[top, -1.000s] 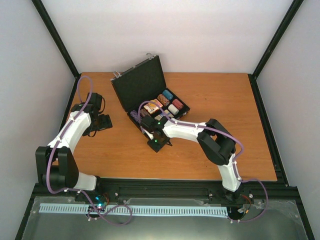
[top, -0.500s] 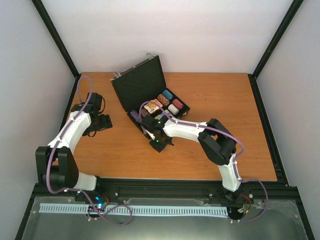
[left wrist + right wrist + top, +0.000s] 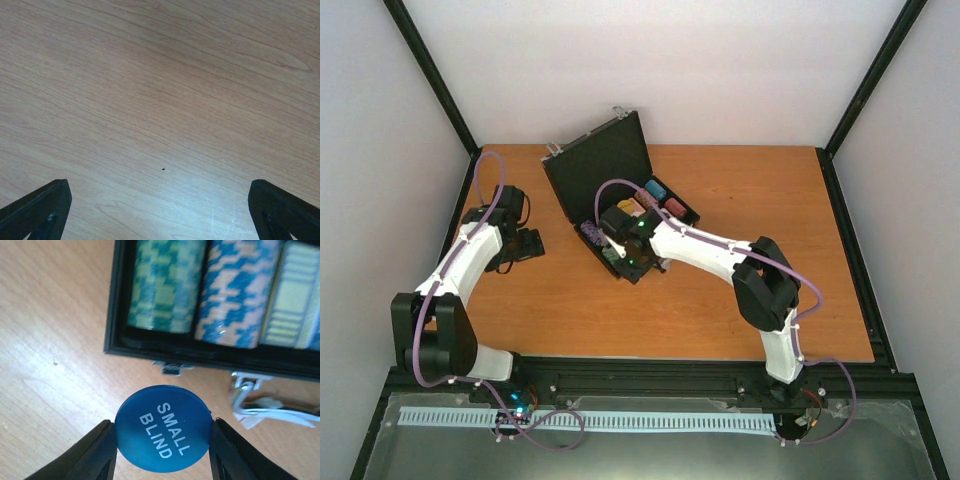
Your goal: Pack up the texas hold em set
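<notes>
Several rows of striped poker chips (image 3: 165, 285) sit in the open black hinged case (image 3: 598, 170). Right gripper (image 3: 162, 455) clamps a round blue "SMALL BLIND" disc (image 3: 163, 425) just outside its wall, unstowed; left gripper (image 3: 160, 215) gapes empty.

Looks like a robotics lab test cell to me: plain wooden table (image 3: 720, 320) boxed in by blank white panels (image 3: 660, 60) on black frame posts (image 3: 432, 75), two robot arms (image 3: 470, 260) bolted to a black rail (image 3: 650, 375) along the table's near edge.
</notes>
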